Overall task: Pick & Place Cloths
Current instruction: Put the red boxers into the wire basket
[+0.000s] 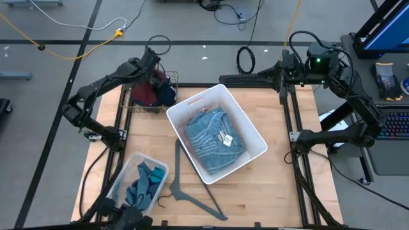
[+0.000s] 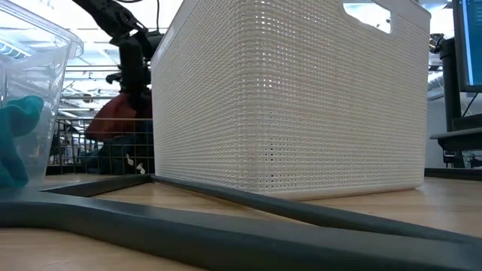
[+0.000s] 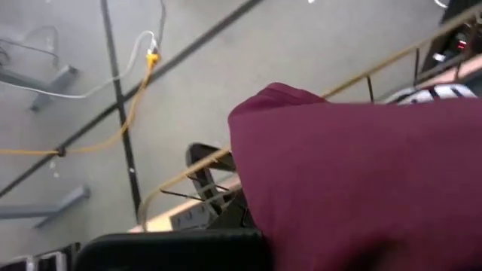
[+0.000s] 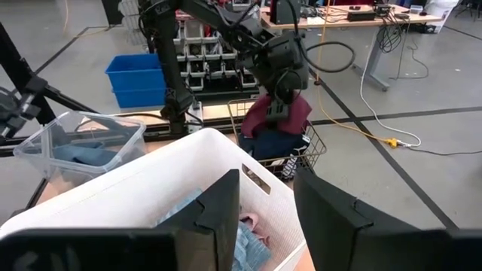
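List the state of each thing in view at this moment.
Left gripper: over the wire basket, shut on the maroon cloth.
Maroon cloth: lifted, hanging from the fingers.
Navy cloth: lying in the wire basket.
Light-blue shirt: crumpled in the white bin, tag up.
Teal cloth: in the clear tub.
Hanger: flat on the table.
Right gripper: open, empty, at the table's far right edge.

Lab: parts bins point(image 4: 199, 56), workbench point(image 4: 354, 19), floor cables point(image 1: 70, 29).
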